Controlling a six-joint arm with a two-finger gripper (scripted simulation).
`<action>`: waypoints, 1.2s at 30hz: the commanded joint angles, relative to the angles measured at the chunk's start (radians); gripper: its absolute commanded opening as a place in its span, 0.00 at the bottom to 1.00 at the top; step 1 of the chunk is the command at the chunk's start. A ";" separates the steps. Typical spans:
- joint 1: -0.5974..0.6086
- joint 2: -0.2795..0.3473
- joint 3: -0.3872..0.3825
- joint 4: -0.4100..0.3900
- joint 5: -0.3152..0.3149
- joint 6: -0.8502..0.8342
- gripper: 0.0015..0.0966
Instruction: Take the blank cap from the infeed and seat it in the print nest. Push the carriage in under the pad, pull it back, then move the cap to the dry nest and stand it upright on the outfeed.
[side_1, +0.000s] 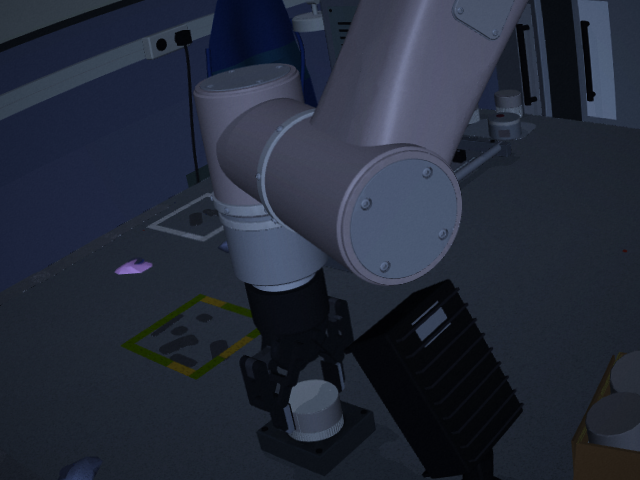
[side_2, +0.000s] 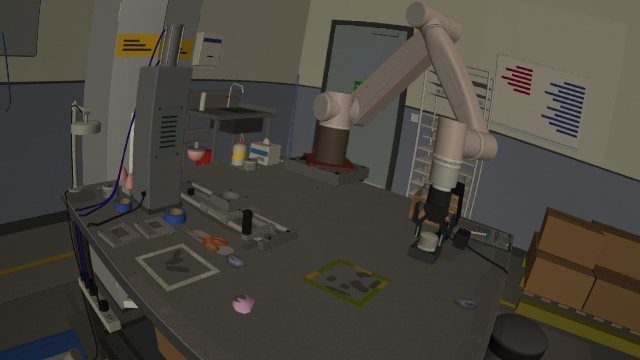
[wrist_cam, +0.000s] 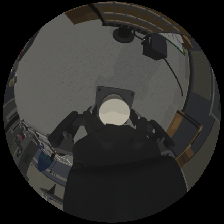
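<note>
My gripper (side_1: 310, 408) (side_2: 428, 239) (wrist_cam: 114, 116) is lowered at the near right end of the bench, its fingers open on either side of the white blank cap (side_1: 314, 411) (side_2: 427, 241) (wrist_cam: 114, 112), which stands on a dark square infeed block (side_1: 316, 436) (side_2: 424, 253). I hold nothing. Far to the left, the carriage with the print nest (side_2: 231, 198) sits on its rails in front of the grey pad printer (side_2: 161, 135). A black post (side_2: 246, 221) stands on the rail base near its front end.
A black finned box (side_1: 439, 377) leans just right of the infeed block, close to my fingers. A yellow-green marked square (side_1: 194, 336) (side_2: 347, 281) and a white marked square (side_2: 176, 265) lie on the bench. Orange scissors (side_2: 214, 243) and tape rolls (side_2: 175, 215) lie near the printer.
</note>
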 joint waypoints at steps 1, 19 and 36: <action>0.000 -0.001 0.001 0.000 0.000 0.000 0.86; 0.000 -0.001 0.001 0.000 0.000 0.000 0.71; 0.000 -0.001 0.001 0.000 0.000 0.000 0.35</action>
